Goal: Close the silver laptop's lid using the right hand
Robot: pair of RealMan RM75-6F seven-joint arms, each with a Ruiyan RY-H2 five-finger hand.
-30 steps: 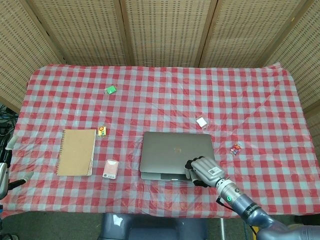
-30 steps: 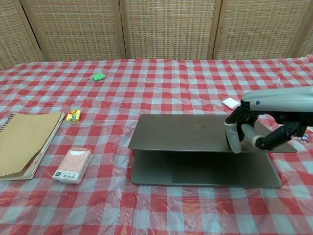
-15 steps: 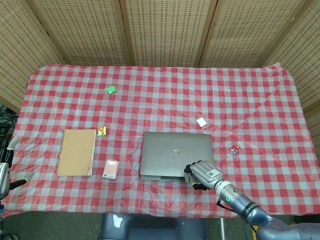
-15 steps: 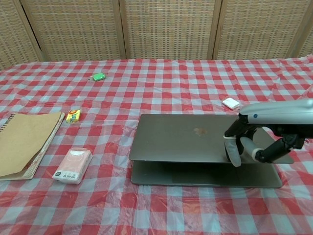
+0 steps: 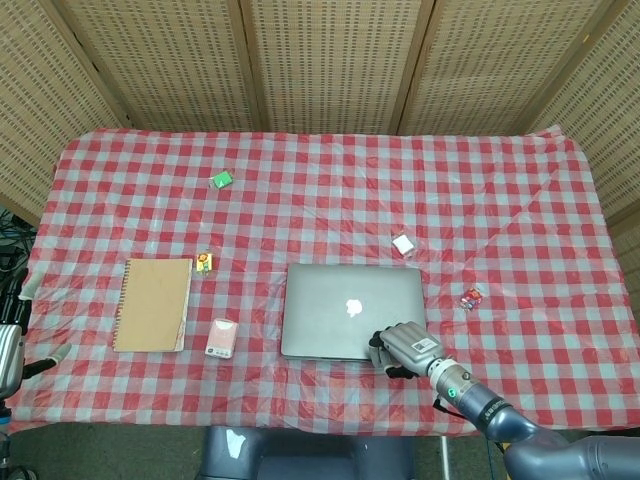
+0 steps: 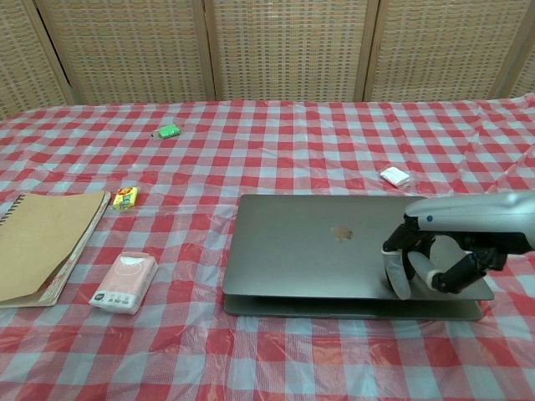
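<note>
Head view: the silver laptop (image 5: 352, 311) lies near the front edge of the table (image 5: 500, 215), a little right of the middle, its long axis running 9 to 3 o'clock. The lid looks almost flat over the base here. The right robot hand (image 5: 403, 349) sits at the lid's 5 o'clock corner, fingers curled over the front edge and resting on it; it grips nothing that I can make out. From that hand the bulk of the lid lies toward 10 o'clock. The left robot hand (image 5: 22, 330) is only a sliver at the far left edge, well apart from the laptop, and it is open and empty. The right is plainly the nearer hand.

Chest view: a thin gap shows between lid (image 6: 334, 242) and base along the near side, so the lid is judged not fully down. The right robot hand (image 6: 422, 266) rests on the lid's right end, fingers bent downward against it. The remaining travel is straight down, toward the base directly under the hand.
</note>
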